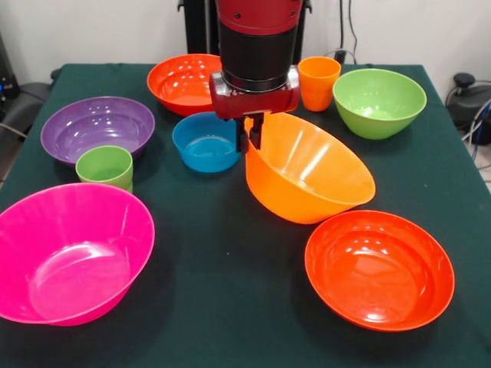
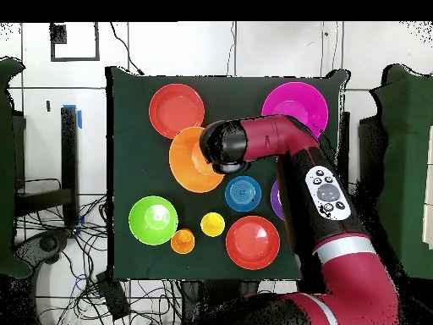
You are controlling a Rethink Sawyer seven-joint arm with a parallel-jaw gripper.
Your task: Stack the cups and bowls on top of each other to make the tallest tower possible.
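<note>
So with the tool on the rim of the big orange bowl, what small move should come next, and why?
Probably a short lift straight up. The tool looks clamped on the rim of the light orange bowl, which sits tilted on the table. The blue bowl lies close beside it, so sliding sideways risks a bump.

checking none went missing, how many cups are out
3: green cup beside the purple bowl, orange cup beside the lime bowl, yellow cup only seen from overhead.
</note>
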